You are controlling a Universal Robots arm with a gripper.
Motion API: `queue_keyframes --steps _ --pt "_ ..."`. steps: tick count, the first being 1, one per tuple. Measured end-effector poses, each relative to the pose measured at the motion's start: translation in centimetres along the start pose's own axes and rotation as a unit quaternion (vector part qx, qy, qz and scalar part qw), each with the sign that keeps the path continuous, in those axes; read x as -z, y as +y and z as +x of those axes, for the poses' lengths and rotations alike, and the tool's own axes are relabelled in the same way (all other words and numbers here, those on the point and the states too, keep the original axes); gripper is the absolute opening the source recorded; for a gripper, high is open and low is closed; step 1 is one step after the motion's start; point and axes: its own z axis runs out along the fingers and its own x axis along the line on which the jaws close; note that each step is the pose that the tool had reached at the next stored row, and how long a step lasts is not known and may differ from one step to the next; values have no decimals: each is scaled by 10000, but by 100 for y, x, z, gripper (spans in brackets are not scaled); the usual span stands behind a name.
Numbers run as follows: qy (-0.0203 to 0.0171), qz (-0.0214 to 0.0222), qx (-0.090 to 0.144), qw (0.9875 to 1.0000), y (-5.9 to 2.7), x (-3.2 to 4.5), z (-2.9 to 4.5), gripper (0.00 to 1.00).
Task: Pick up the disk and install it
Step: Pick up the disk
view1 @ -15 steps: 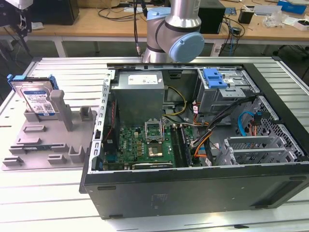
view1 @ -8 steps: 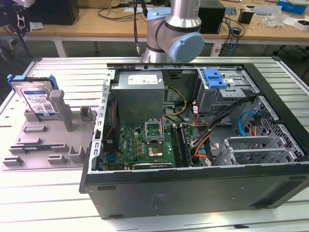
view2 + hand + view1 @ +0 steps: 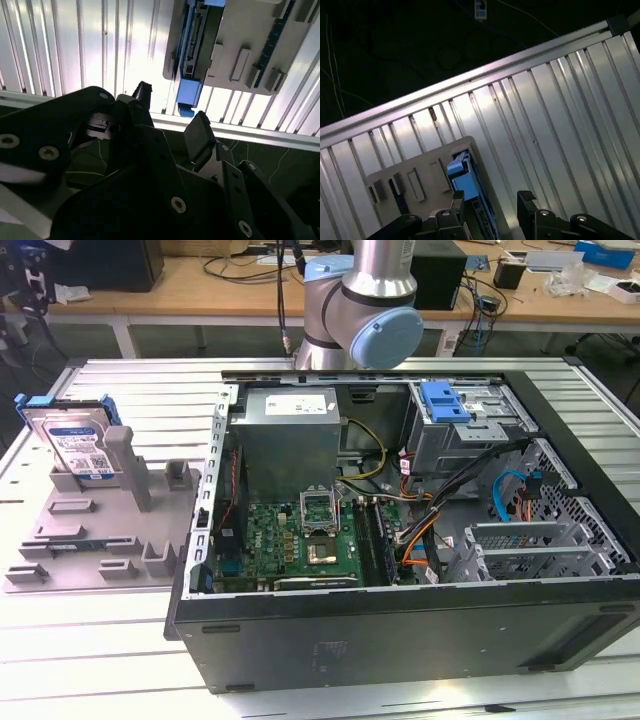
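My claw [image 3: 170,114] open, empty, over the worktop [image 3: 75,50] edge, disk [image 3: 78,445] propped in grey holder [image 3: 95,530] near, open computer case [image 3: 400,640] beside holder at the exterior view's right.

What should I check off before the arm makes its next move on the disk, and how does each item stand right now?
1. Claw open: ok. In the second wrist view the claw has its fingers apart.
2. Claw empty: ok. Nothing sits between the fingers.
3. Disk in place: ok. The disk stands on edge in the grey holder at the exterior view's left.
4. Claw on the disk: not ok. It hangs clear of the disk, not touching it.
5. Case open: ok. The computer case has its side off, with the drive cage exposed.
6. Cage bay free: cannot tell.
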Motion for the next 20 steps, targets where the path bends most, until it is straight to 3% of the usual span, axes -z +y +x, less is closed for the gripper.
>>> queue_keyframes --steps 3,6,8,10,15,17,20 --pt "13 -5 283 9996 0 -2 0 54" --pt "27 -11 604 9982 0 -3 0 54" --pt "42 -17 924 9957 0 -5 0 54" --pt "56 -23 1249 9921 0 -7 0 54" --pt "58 -23 1276 9918 0 -7 0 54" --pt "75 -19 1276 9918 0 -9 0 54" --pt "256 2 1272 9916 1 -7 0 54"
